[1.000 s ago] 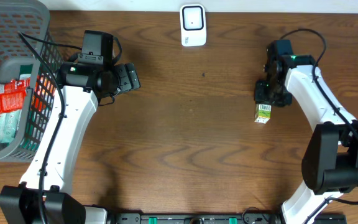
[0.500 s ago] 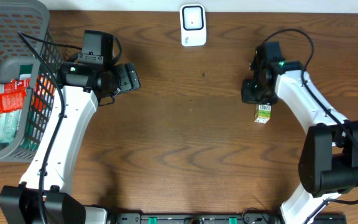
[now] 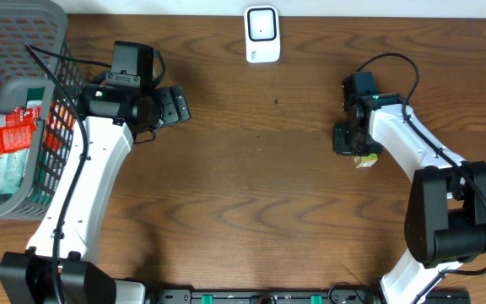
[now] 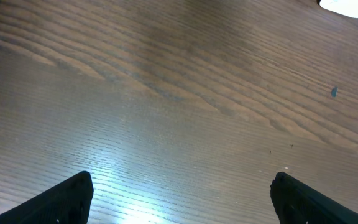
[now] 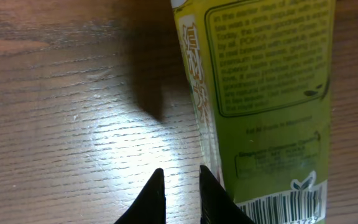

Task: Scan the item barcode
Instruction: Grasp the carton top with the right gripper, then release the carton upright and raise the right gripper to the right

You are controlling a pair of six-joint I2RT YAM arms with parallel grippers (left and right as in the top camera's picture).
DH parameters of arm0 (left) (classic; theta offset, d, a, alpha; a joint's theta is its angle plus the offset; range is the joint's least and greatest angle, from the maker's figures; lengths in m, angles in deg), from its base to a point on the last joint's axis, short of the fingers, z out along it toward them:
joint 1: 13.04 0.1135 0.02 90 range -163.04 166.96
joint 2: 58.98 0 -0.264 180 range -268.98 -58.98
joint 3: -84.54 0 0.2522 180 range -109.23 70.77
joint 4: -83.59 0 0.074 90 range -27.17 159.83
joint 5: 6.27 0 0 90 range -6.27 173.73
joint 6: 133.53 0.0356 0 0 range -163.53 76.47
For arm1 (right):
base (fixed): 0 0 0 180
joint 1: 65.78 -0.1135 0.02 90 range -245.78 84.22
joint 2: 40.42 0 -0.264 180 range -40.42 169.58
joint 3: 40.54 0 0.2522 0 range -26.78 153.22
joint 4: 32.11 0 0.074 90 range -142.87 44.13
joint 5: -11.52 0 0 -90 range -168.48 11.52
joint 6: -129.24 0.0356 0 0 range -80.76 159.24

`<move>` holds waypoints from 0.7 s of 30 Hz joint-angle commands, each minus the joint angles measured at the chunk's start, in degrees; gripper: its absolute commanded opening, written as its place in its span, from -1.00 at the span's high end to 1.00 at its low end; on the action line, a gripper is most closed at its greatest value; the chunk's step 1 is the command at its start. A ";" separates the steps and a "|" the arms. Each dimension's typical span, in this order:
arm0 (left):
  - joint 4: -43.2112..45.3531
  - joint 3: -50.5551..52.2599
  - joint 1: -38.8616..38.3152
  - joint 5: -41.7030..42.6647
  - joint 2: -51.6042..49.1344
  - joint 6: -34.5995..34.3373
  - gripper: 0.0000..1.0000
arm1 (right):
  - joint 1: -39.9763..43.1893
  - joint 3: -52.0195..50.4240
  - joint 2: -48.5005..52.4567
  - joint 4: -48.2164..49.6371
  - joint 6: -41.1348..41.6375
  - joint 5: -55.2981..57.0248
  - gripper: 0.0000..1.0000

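Green packet (image 5: 266,93) lies flat on the bench (image 5: 73,93) under the right arm (image 3: 412,143). From overhead I can see only a corner of it, and the wrist camera cuts off its barcode (image 5: 278,208) at the frame edge. Right fingers (image 5: 157,193) sit just beside its long edge, pinched narrow on nothing, while the left fingers (image 4: 73,193) hang spread wide over bare wood.

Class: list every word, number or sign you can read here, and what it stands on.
Nothing can be quoted with confidence.
Green carton: framed small print, too blurred.
Barcode on it: bars only, no digits legible.
Red packet in basket: lettering too small.
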 commanded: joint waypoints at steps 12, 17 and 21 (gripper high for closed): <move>-0.17 -0.26 0.15 -0.31 -0.33 0.74 -0.84 | 0.39 10.49 -1.20 4.50 -4.31 -10.62 0.29; -0.17 -0.26 0.13 -0.31 -0.33 0.72 -0.85 | 3.21 11.91 -1.20 9.51 -4.26 -10.40 -0.27; -0.17 -0.26 0.13 -0.31 -0.33 0.74 -0.84 | 7.63 12.02 -1.20 12.09 -4.22 -6.43 -0.95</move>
